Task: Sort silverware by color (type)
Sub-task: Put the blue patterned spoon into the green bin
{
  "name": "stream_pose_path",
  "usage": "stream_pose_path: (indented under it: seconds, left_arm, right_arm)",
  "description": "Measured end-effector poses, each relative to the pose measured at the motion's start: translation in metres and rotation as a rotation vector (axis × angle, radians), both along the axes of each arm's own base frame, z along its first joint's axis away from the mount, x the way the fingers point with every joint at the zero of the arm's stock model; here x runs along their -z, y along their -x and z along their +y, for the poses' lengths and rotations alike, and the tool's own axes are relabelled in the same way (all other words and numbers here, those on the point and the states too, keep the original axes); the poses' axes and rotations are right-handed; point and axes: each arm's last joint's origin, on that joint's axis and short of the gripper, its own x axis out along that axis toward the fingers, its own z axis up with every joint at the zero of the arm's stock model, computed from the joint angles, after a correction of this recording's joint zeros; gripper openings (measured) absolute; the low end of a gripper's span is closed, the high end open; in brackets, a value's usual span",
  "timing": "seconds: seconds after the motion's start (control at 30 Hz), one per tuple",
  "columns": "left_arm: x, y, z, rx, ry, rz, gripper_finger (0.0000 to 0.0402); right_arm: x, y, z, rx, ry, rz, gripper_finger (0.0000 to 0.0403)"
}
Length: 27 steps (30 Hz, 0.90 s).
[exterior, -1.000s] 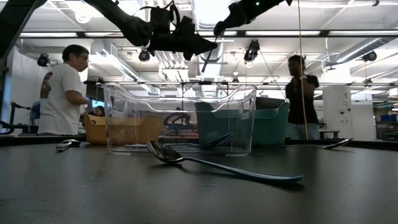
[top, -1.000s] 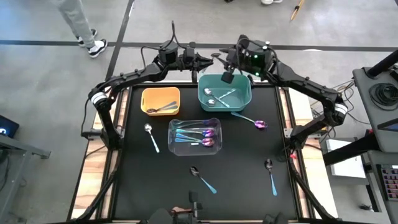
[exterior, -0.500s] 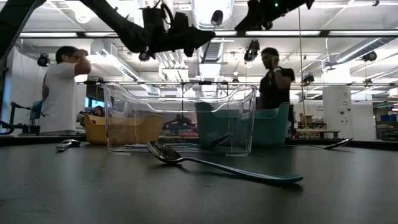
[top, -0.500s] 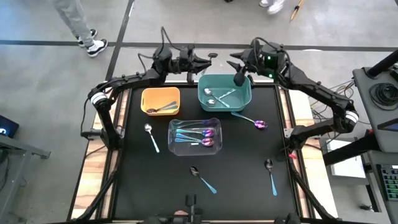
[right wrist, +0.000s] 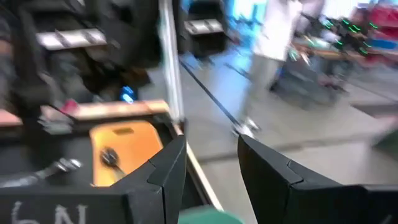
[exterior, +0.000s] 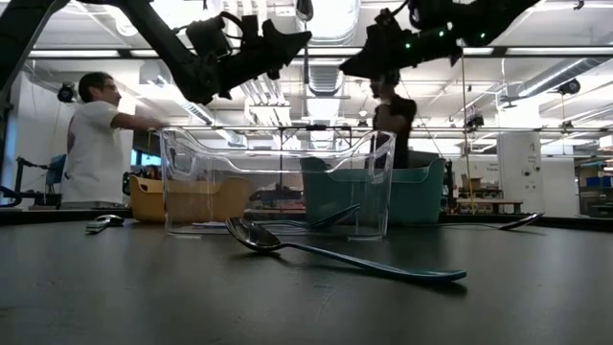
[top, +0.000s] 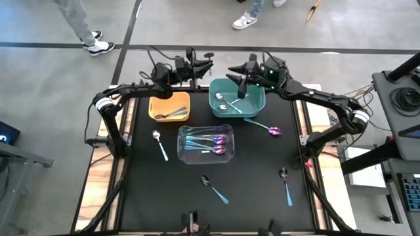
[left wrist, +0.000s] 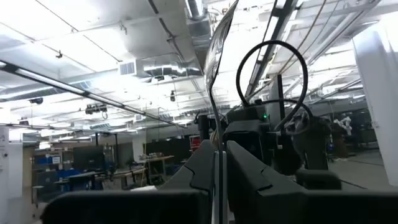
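— Where were the two grippers, reading the table from above as a clock with the far edge at twelve?

— Both were raised near twelve. The left gripper [top: 204, 64] hung just off the far edge, beyond the gap between the orange bin [top: 155, 99] and the teal bin [top: 260, 105]. The right gripper [top: 233, 71] hovered over the teal bin's far rim.

— Was the left one grasping anything?

— Yes. In its wrist view its fingers [left wrist: 249, 171] were clamped on the thin handle of a spoon [left wrist: 216, 56], which stood upright between them with its shiny bowl on top.

— And the right?

— Released. Its fingers [right wrist: 267, 165] stood apart with nothing between them.

— Where did the rest of the silverware lie?

— The teal bin held silver-bowled spoons [top: 228, 102] at about one o'clock. The orange bin held a few spoons [top: 172, 114] at eleven; I could not tell their colour. The clear bin [top: 181, 156] at the centre held iridescent spoons [top: 209, 140].

— Any loose ones on the table?

— Four. A silver-bowled spoon [top: 159, 144] lay at nine, near the clear bin. A purple-pink spoon [top: 264, 126] lay at two, just below the teal bin. A dark-bowled spoon [top: 214, 188] lay at six, and another dark spoon [top: 286, 183] at four.

— Anyone around?

— A person in a white shirt [exterior: 92, 144] stood beyond the table in the low view.
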Motion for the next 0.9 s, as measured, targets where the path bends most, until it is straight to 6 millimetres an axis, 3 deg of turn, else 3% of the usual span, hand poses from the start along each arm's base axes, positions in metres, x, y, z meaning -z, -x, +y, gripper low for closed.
stream_pose_path:
  seconds: [0.27, 0.53, 0.9]
  left_arm:
    - [-0.002, -0.002, -0.001, 0.001, -0.005, -0.01, 0.0008]
    - [-0.001, -0.002, 0.0, -0.014, -0.018, -0.006, 0.0008]
    - [0.0, -0.002, 0.002, -0.029, -0.02, 0.009, 0.0008]
  right_arm:
    - [0.017, -0.027, -0.018, -0.069, -0.033, -0.095, 0.0137]
    - [0.016, -0.054, -0.027, -0.1, -0.026, -0.096, 0.0137]
    - [0.008, -0.059, -0.027, -0.136, -0.005, -0.114, 0.0137]
